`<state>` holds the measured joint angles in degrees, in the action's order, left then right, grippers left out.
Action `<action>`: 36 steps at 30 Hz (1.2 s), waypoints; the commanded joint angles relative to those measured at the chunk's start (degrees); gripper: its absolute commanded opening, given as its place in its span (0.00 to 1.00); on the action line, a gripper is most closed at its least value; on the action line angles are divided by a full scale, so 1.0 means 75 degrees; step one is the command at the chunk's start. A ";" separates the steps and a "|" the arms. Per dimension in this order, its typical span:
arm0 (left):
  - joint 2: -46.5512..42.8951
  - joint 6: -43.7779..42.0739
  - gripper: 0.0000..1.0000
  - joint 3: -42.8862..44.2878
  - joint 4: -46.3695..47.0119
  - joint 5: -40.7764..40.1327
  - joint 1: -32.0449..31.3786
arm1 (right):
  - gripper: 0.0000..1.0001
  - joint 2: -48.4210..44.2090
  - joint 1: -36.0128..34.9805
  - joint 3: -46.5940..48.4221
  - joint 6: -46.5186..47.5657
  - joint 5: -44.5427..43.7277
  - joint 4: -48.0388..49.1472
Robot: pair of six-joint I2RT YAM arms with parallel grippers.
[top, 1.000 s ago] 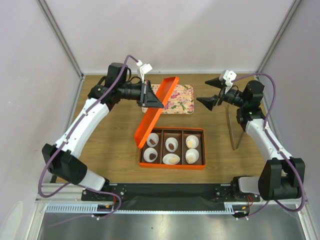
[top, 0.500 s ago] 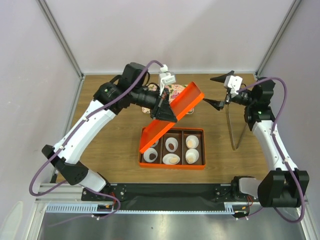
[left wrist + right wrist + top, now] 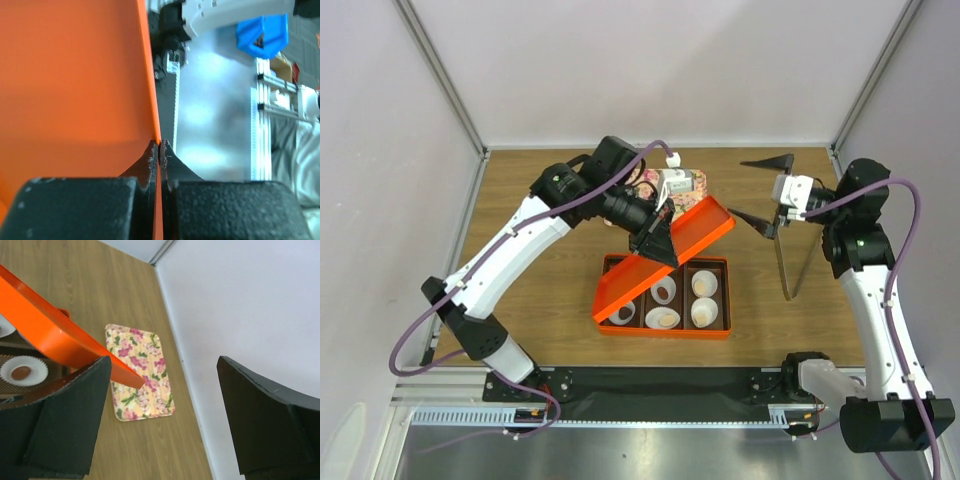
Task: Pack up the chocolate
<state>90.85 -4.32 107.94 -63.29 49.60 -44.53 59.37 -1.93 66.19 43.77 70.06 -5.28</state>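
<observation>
My left gripper (image 3: 661,244) (image 3: 159,145) is shut on the edge of an orange lid (image 3: 698,230) (image 3: 75,75). It holds the lid tilted over the left side of the orange box (image 3: 665,333). The box's compartments hold white paper cups (image 3: 663,318) with chocolate (image 3: 704,284) in them. One brown piece of chocolate (image 3: 21,372) in its cup shows under the lid in the right wrist view. The left compartments are partly hidden by the lid. My right gripper (image 3: 763,192) (image 3: 164,360) hangs open and holds nothing, to the right of the lid's raised end.
A floral tray (image 3: 688,184) (image 3: 140,372) lies on the wooden table behind the box, partly covered by the left arm. A thin clear upright stand (image 3: 783,262) is at the right. Walls close in the table at the back and sides.
The left arm has swung the lid from steeply upright behind the box down to a lower tilt over it. The right arm has risen, still open.
</observation>
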 commanded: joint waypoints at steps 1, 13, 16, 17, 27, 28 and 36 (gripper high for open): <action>0.0144 -0.0865 0.00 0.0537 0.0423 0.0336 -0.0203 | 0.93 -0.0369 -0.0293 -0.0071 0.0984 0.0350 -0.1804; 0.0754 -0.1358 0.00 0.0994 0.0013 0.0218 -0.0308 | 0.93 -0.0393 0.0748 0.0033 0.1559 -0.1407 -0.2753; 0.0731 -0.1428 0.00 0.1147 -0.0069 0.0078 -0.0308 | 0.93 -0.0370 0.1498 0.0174 0.1407 -0.1175 -0.2800; 0.0719 -0.1463 0.00 0.1170 -0.0104 0.0031 -0.0308 | 0.93 -0.0312 0.1651 0.0209 0.1082 -0.0953 -0.2742; 0.0906 -0.1791 0.01 0.1357 -0.0444 -0.0533 -0.0308 | 0.92 -0.0182 0.1840 0.0748 0.1921 0.0302 -0.4253; 0.0941 -0.1815 0.00 0.1416 -0.0445 -0.0416 -0.0297 | 0.92 -0.0229 0.1828 0.0737 0.1806 0.0372 -0.4230; 0.1023 -0.1779 0.00 0.1510 -0.0292 0.0147 -0.0331 | 0.91 -0.0135 0.1828 0.0808 0.2344 0.1077 -0.5226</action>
<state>98.61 -15.11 116.29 -68.05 46.44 -46.92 58.94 11.86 70.85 58.43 74.43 -40.49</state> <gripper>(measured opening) 0.010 0.916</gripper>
